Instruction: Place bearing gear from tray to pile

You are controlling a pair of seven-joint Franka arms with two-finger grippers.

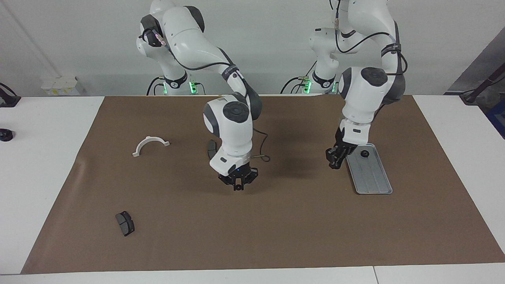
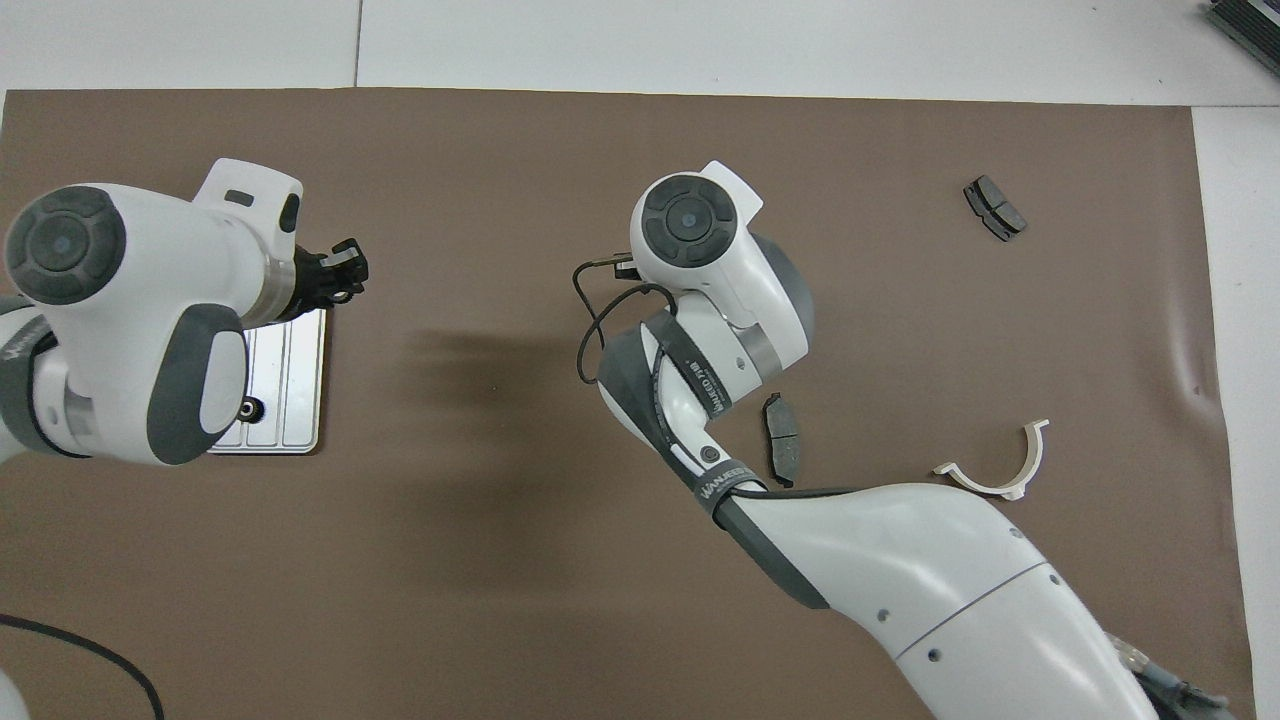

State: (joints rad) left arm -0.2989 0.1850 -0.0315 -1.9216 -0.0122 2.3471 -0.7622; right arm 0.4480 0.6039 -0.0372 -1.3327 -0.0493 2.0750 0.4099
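Note:
My left gripper [image 1: 334,161] hangs over the mat beside the tray [image 1: 373,177], toward the table's middle. It is shut on a small dark bearing gear [image 2: 343,292]. Another black gear [image 1: 365,154] lies on the tray at the end nearer the robots. The pile's parts lie spread out: a brake pad [image 2: 781,452], a white half-ring bracket [image 1: 150,144], and a second brake pad [image 1: 125,223]. My right gripper [image 1: 238,184] hovers low over the mat's middle, jaws partly open, most likely holding something small. In the overhead view its own wrist hides it.
A brown mat [image 1: 300,232] covers most of the white table. A thin black cable [image 1: 262,152] loops from the right arm's wrist. A small black object [image 1: 5,135] sits on the bare table at the right arm's end.

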